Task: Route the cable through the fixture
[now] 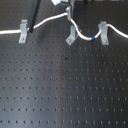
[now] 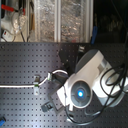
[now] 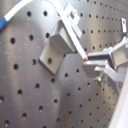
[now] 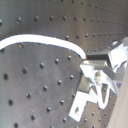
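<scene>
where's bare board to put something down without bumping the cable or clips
In the first exterior view, the board is bare everywhere below the row of three clips, left, middle and right. It is crowded along the top, where the cable runs clip to clip and the gripper comes down.

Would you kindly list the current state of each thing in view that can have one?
Thin white cable with a blue band: slack, seated in the left and right brackets, held up by the gripper beside the middle one.
Left grey metal bracket: upright, cable resting on it.
Middle grey metal bracket: upright, cable passing at it.
Right grey metal bracket: upright, cable at it.
Gripper: shut on the cable.
</scene>
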